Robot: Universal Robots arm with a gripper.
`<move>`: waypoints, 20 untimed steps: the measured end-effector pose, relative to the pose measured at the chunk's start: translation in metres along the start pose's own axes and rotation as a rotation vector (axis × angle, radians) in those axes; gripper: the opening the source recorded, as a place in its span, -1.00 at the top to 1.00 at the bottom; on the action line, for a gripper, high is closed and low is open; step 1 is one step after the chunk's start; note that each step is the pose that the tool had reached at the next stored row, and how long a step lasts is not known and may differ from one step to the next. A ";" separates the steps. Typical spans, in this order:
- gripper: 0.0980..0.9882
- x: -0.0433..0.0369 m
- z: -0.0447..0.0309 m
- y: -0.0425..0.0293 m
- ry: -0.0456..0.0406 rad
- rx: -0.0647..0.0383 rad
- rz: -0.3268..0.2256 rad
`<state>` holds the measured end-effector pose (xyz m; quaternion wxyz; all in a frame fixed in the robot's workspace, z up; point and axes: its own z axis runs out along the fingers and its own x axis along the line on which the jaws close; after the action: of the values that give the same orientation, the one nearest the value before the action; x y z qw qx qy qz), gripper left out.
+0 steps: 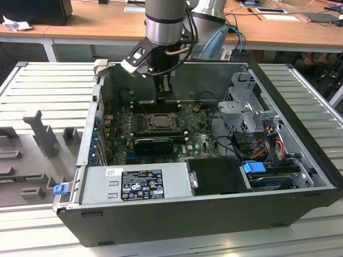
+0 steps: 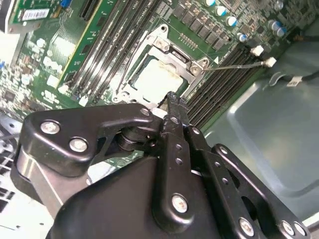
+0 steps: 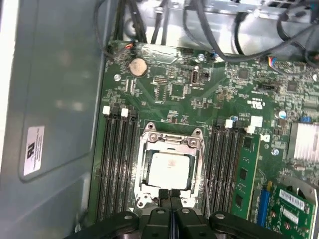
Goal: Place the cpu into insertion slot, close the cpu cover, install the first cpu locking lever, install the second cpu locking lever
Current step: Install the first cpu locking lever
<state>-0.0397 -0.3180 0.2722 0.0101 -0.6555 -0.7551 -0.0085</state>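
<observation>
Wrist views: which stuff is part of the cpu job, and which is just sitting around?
Job:
- cpu
- cpu cover, lying over it
- lever wire, alongside the cover
- tool, shut, at the cover's edge

Lying about:
- memory slots
- coin battery
- green card
- finned heatsink
- cables

the pincer [image 3: 170, 195] is matt black metal, the cpu cover [image 3: 169, 143] dull silver metal.
</observation>
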 end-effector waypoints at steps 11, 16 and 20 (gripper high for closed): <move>0.98 -0.0002 0.0078 0.0000 -0.0013 0.003 -0.303; 0.98 -0.0003 0.0092 0.0000 -0.0010 0.007 -0.460; 0.98 -0.0003 0.0109 -0.0001 -0.0007 0.009 -0.545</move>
<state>-0.0398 -0.3180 0.2613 0.0101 -0.4280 -0.9037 -0.0073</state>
